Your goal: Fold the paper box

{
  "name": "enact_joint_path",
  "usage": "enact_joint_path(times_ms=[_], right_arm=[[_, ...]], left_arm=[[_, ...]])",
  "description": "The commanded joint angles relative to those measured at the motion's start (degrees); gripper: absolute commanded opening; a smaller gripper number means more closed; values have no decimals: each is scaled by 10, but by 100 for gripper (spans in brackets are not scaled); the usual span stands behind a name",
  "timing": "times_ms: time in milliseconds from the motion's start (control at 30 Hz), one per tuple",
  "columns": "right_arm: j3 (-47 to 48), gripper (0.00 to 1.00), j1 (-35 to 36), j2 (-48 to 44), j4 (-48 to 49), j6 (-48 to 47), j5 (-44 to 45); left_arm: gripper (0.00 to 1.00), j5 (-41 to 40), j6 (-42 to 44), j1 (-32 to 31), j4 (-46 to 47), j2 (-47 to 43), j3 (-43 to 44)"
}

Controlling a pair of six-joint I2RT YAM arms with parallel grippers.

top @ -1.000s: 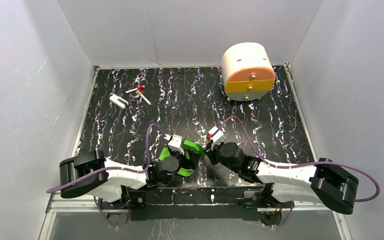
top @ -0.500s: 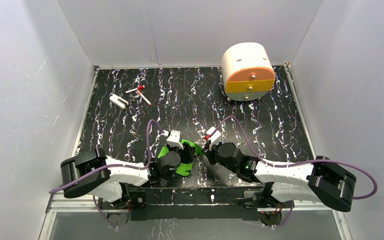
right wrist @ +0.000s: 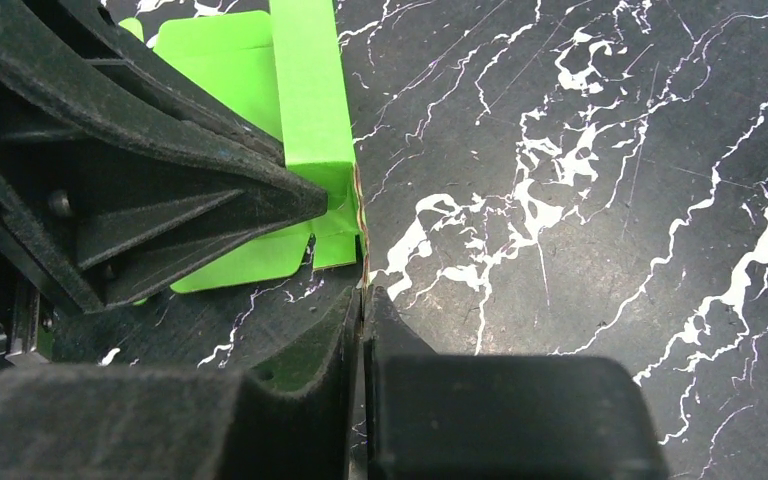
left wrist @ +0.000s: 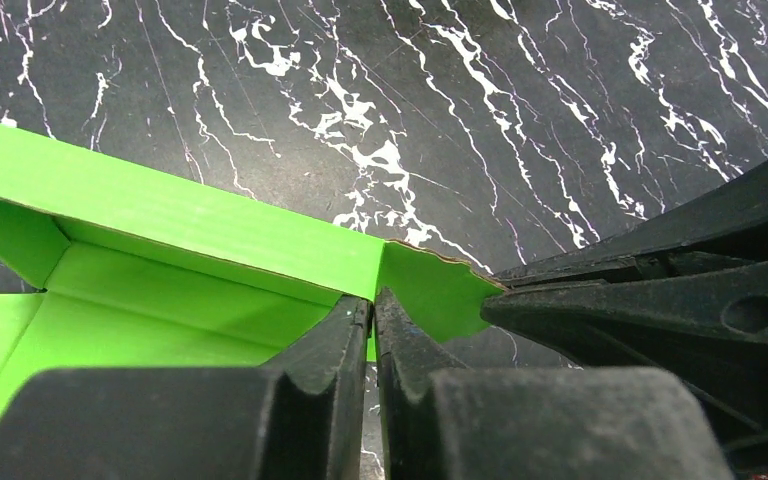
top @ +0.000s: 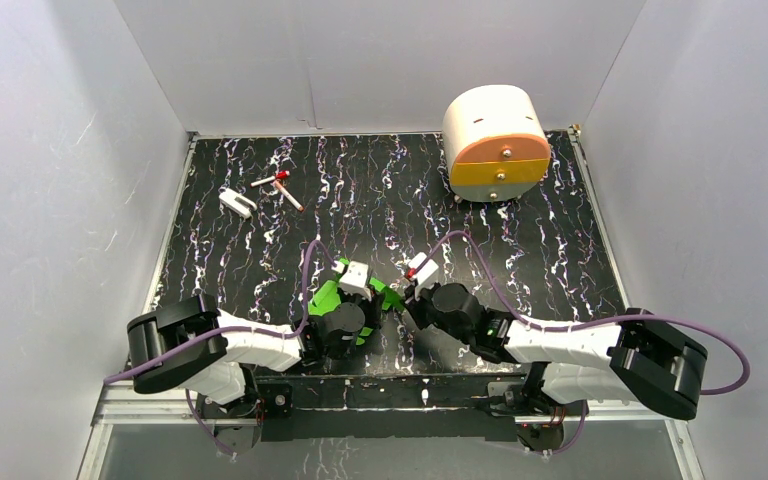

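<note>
L gripper (left wrist: 368,300) narrow, pinching paper box (left wrist: 160,230) at wall corner, box spreading to its left. R gripper (right wrist: 362,297) narrow on flap (left wrist: 430,290) tip, just ahead. Risk: opposed pulls tear thin card, or flap slips out.

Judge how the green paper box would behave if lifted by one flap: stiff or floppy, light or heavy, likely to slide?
Probably floppy: the paper box is thin card with creased flaps that would hinge. Likely light: hollow, and one sheet thick at its edge. Pushed, it may slide, since the table looks smooth.
</note>
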Motion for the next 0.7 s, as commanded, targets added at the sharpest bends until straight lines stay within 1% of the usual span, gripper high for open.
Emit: enact_joint_path(times_ms=[0,100,133,167,233,300,367,467,567,667], right_arm=[[24,16,3,-7,-12,-7,-15],[23,26,3,-31,-20,-15,-33],[24,32,3,-46,-29,-18,-38],[25,36,3,-57,-37,-23,-44],[26,41,0,-80,-52,-30,-50],[24,44,-5,-102,-63,-40,-56],[19,45,-12,-117,-73,-48,-46],[20,42,-32,-118,-91,-51,-32],[23,38,-63,-96,-98,-46,-32],[19,36,-84,-69,-75,-44,-43]], left_arm=[[1,-18,17,4,9,-8,7],[0,-14,18,7,9,-9,4],[0,-12,18,8,9,-10,2],[0,-10,17,10,9,-10,1],[0,-4,16,13,9,-12,-1],[0,2,16,15,9,-13,-1],[0,12,16,18,9,-15,-2],[0,21,15,22,9,-18,-6],[0,30,12,24,8,-21,-8],[0,37,8,25,9,-25,-10]])
